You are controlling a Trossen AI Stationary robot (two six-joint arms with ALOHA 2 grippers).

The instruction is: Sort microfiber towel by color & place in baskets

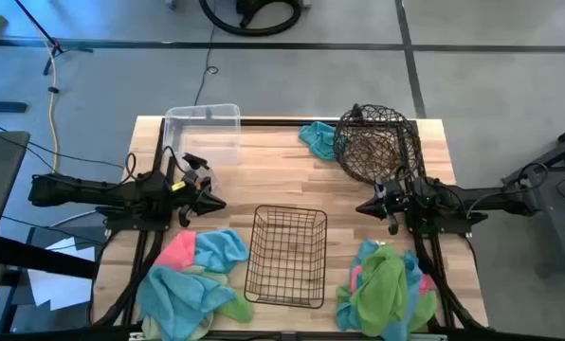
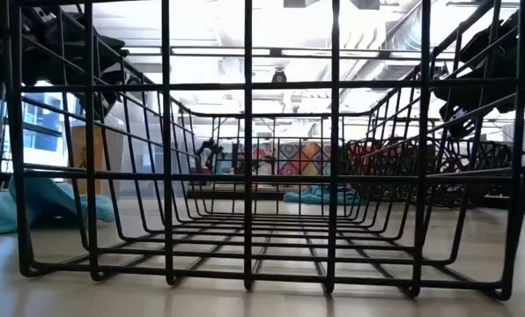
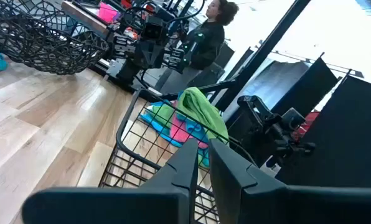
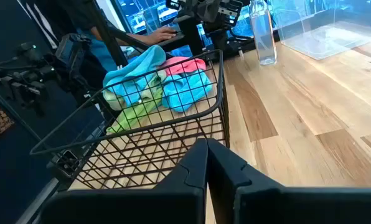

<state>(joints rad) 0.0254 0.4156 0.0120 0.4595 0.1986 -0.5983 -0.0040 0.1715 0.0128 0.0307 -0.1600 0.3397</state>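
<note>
Both grippers hover shut over the bare wood and touch nothing. My left gripper is left of the black wire-grid basket. My right gripper is right of it, just below the round dark wire basket. One heap of pink, light blue and green towels lies on the table at the near left. A second heap lies at the near right. A single blue towel lies against the round basket. The clear tub stands at the far left.
A clear bottle stands near the tub. A person stands beyond the table's right side, and another person's hand shows beyond the left side. Bare wood lies between the tub and the round basket, and between the two grippers.
</note>
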